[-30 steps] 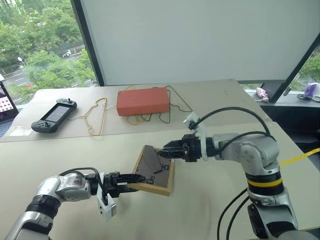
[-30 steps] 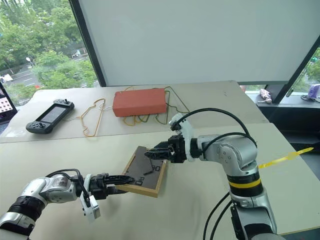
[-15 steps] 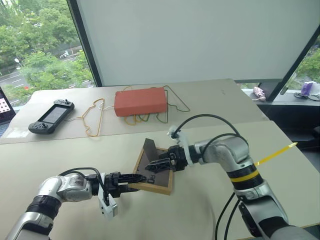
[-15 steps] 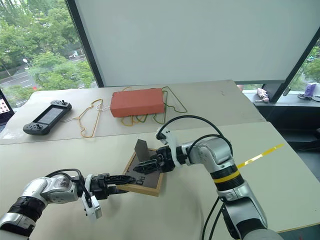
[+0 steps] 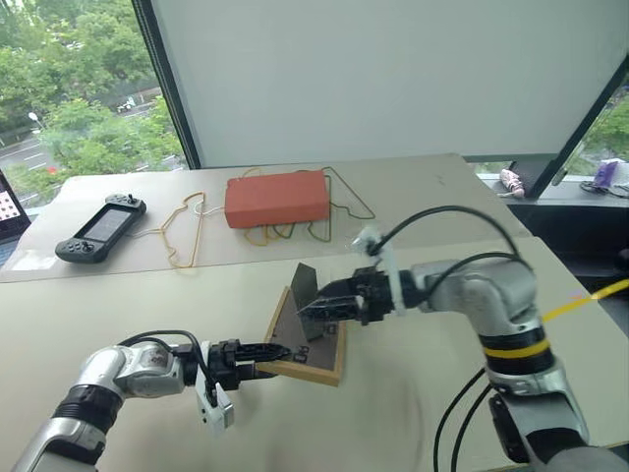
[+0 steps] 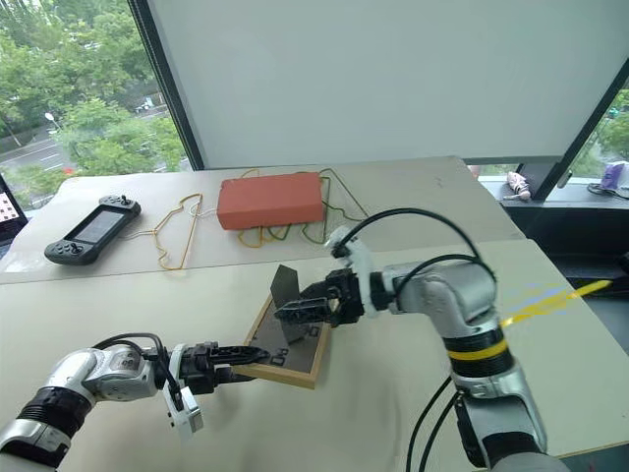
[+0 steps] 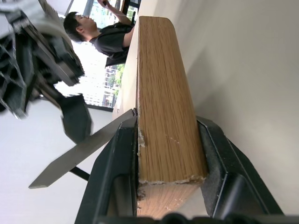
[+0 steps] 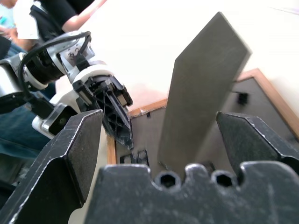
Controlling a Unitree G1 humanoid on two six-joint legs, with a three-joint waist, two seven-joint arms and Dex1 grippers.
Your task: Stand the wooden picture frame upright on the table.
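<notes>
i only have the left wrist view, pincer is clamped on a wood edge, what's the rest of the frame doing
Observer: The frame is held face down just off the table, backing up, your left pincer on its near edge.
Operator: is that grey strip the stand
Observer: Yes, the prop stand is swung up off the backing, standing steeply.
Operator: where's the other arm
Observer: The right pincer is wide open at the stand, a finger on each side, not gripping it.
Operator: anything close by
Observer: A red box on wire hangers sits farther back.
</notes>
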